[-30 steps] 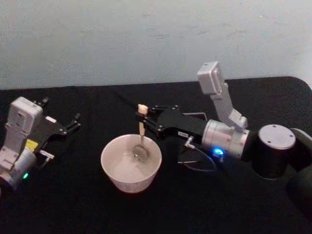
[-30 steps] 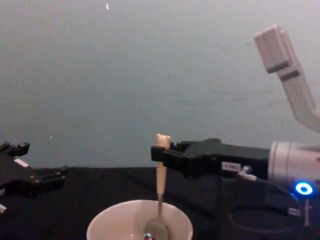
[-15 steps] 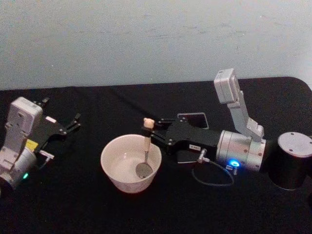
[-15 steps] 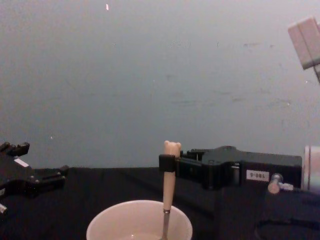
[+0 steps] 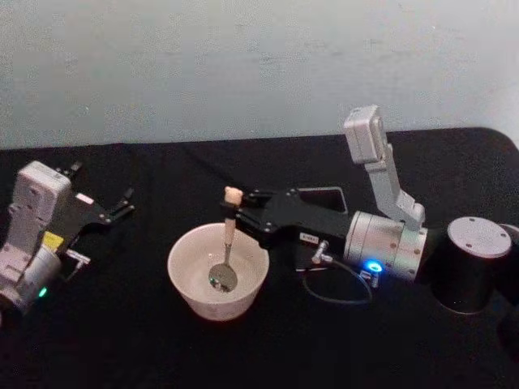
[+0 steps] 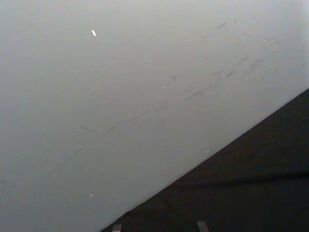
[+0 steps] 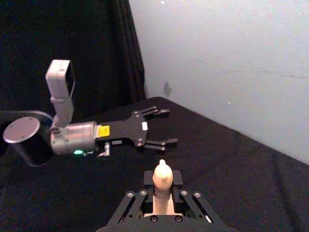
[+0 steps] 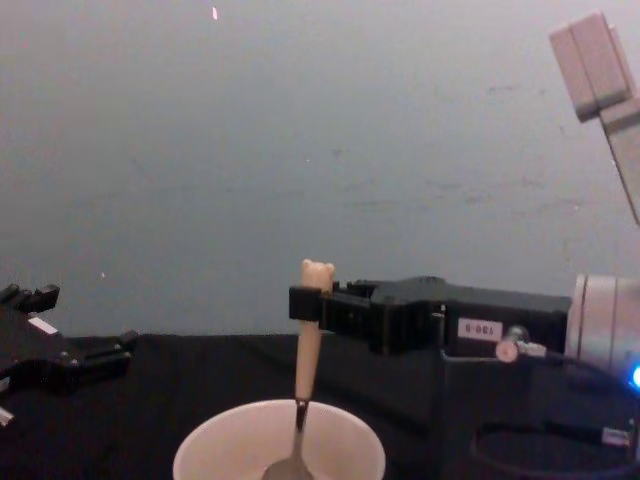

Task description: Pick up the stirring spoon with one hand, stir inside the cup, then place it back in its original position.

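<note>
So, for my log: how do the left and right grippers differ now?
The right gripper is shut on the stirring spoon, bowl down in the cup; the left gripper holds nothing, jaws open. The right gripper reaches to the cup; the left gripper sits far left. Both are black.

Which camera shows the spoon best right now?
The head view: the whole spoon shows, bowl down in the cup, handle pinched by the right gripper. The chest view crops its bowl; the right wrist view catches the handle's top.

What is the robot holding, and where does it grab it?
The right gripper holds the stirring spoon near the top of its handle; the left gripper holds nothing.
</note>
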`<state>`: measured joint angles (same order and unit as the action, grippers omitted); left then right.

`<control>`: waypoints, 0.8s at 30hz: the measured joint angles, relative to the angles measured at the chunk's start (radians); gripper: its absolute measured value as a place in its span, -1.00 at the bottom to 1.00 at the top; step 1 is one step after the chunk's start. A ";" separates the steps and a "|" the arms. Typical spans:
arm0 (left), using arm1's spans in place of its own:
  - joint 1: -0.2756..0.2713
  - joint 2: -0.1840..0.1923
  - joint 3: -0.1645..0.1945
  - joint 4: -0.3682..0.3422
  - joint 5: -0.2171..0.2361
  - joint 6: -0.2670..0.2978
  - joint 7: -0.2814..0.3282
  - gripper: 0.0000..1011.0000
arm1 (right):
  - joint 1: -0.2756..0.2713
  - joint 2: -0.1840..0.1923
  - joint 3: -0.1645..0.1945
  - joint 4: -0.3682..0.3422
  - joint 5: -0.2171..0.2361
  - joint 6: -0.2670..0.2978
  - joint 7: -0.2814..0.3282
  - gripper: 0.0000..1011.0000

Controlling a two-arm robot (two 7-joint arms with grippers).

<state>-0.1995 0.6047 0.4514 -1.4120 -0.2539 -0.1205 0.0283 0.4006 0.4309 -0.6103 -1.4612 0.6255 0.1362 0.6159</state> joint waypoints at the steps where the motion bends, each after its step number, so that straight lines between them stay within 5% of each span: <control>1: 0.000 0.000 0.000 0.000 0.000 0.000 0.000 0.98 | 0.004 -0.003 0.001 0.005 0.001 0.000 -0.006 -0.57; 24: 0.000 0.000 0.000 0.000 0.000 0.000 0.000 0.98 | 0.024 -0.008 0.045 -0.001 0.041 0.011 -0.073 -0.57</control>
<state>-0.1995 0.6047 0.4514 -1.4120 -0.2539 -0.1205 0.0283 0.4246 0.4228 -0.5649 -1.4623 0.6665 0.1469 0.5427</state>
